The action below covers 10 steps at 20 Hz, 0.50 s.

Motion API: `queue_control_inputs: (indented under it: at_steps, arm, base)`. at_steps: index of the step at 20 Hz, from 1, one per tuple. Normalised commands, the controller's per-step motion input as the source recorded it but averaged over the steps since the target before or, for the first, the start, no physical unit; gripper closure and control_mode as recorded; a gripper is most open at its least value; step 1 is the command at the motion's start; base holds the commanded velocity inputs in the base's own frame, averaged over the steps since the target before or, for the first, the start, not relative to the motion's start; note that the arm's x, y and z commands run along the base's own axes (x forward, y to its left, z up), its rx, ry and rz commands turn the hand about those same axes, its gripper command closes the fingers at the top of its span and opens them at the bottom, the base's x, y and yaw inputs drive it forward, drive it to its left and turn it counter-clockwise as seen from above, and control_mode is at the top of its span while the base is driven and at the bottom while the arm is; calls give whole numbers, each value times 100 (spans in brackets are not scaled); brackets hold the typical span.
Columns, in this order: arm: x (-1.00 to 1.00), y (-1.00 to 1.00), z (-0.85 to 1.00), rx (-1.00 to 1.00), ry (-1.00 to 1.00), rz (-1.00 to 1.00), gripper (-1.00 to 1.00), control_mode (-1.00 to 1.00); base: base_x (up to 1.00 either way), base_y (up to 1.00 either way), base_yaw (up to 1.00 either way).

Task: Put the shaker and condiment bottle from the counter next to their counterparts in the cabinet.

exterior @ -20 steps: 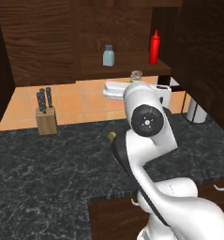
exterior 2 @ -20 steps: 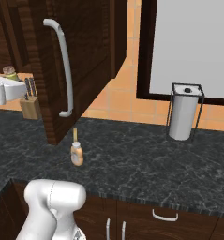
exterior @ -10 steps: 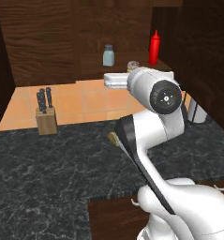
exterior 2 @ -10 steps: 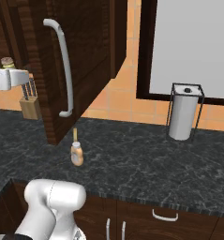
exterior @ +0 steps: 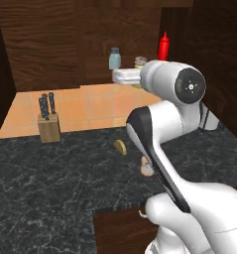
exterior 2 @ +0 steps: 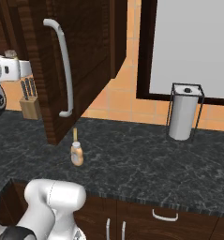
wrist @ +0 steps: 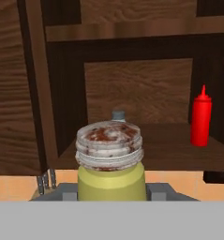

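Note:
My gripper (wrist: 111, 193) is shut on the yellow-green shaker (wrist: 110, 164), which stands upright with its silvery cap up. In the left base view the gripper (exterior: 135, 74) holds the shaker (exterior: 140, 62) high, just in front of the cabinet shelf (exterior: 140, 79). On that shelf stand the pale blue-grey shaker (exterior: 114, 58) and the red squeeze bottle (exterior: 163, 46). From the hand, the blue-grey shaker's cap (wrist: 118, 115) peeks out behind the held shaker and the red bottle (wrist: 200, 122) is to its right. The orange condiment bottle (exterior: 147, 167) (exterior 2: 77, 153) stands on the black counter (exterior: 50, 183).
The open cabinet door (exterior 2: 80, 56) with its long pale handle hangs over the counter just left of the condiment bottle. A knife block (exterior: 49, 127) stands at the back left. A paper towel holder (exterior 2: 183, 112) is on the counter to the right.
The arm has raised the shaker from below the shelf up to shelf height and closer to the cabinet. The bottle on the counter has not moved.

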Motion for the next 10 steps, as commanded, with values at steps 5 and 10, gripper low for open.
queue_control_inputs:
  at_steps: [5,10]
  arm:
    - [2,-17,-3,2,6,4,100,-100]
    - [30,10,-3,-2,3,2,100,-100]
  base:
    - [0,0,0]
    - [0,0,0]
